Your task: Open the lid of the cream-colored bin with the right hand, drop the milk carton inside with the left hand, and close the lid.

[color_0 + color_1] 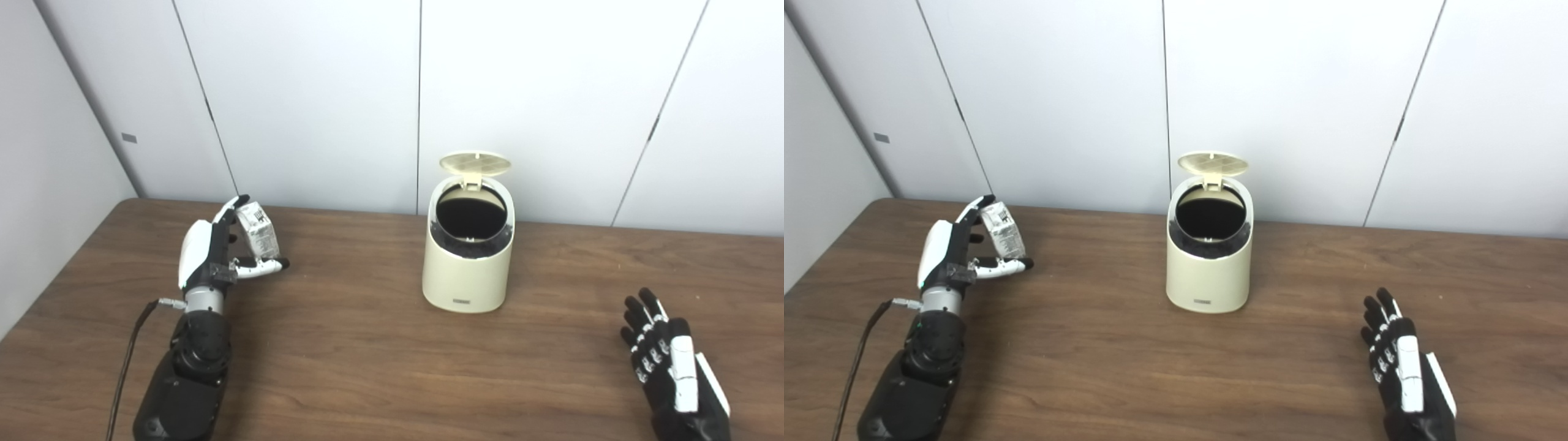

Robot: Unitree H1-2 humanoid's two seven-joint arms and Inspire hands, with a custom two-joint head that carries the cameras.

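The milk carton [258, 231] stands upright between the left hand's open fingers and thumb at mid-left, well left of the open cream-colored bin [468, 257], while the right hand [670, 361] is kept empty with fingers spread at lower right.

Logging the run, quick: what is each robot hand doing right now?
Left robot hand: open around the milk carton.
Right robot hand: open, holding nothing.

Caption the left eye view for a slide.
Left robot hand reaches around milk carton beside open-lidded cream bin; right robot hand waits.
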